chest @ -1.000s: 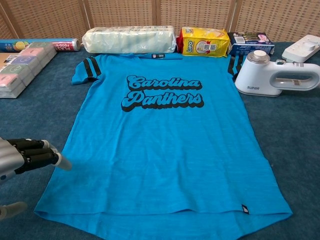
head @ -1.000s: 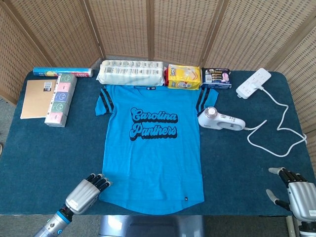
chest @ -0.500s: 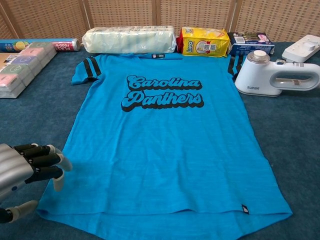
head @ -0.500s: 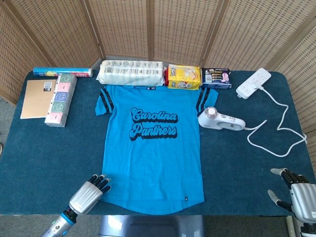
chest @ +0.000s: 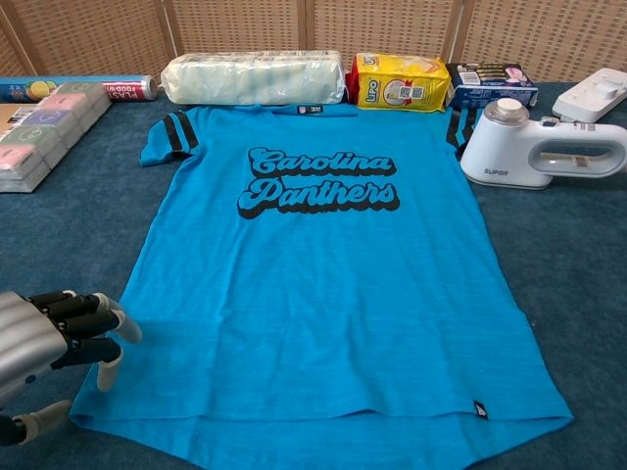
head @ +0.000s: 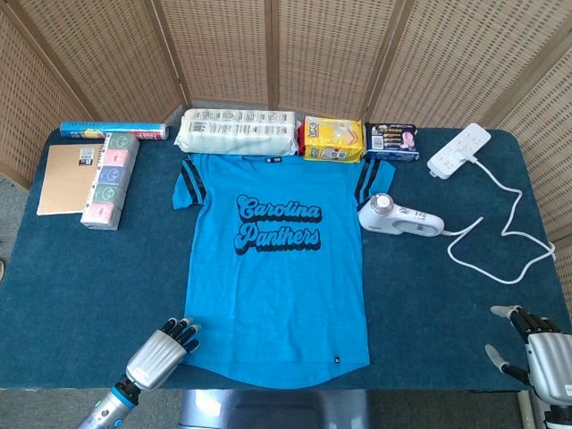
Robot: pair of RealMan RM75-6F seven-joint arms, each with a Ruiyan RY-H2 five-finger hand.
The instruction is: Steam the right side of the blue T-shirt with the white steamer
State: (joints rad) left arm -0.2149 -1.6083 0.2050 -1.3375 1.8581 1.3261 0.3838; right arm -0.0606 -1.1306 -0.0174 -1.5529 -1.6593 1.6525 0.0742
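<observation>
The blue T-shirt [head: 277,259] [chest: 318,284] with "Carolina Panthers" lettering lies flat on the dark blue table. The white steamer [head: 398,216] [chest: 542,149] lies on its side just past the shirt's right sleeve, its cord running to the right. My left hand [head: 163,352] [chest: 49,343] rests at the shirt's lower left corner, fingers apart and empty. My right hand [head: 539,354] sits at the table's near right corner, far from the steamer, with fingers spread and nothing in it; the chest view does not show it.
A power strip [head: 459,149] and looping white cable [head: 500,241] lie at the right. Along the back stand a wrapped roll pack [head: 237,132], a yellow packet [head: 332,139] and a dark packet [head: 391,141]. A notebook [head: 67,178], boxes [head: 111,179] and a tube [head: 112,131] lie at the left.
My left hand has come down slightly beside the shirt's lower left corner. My right hand has barely moved at the near right corner. The steamer and shirt have not moved.
</observation>
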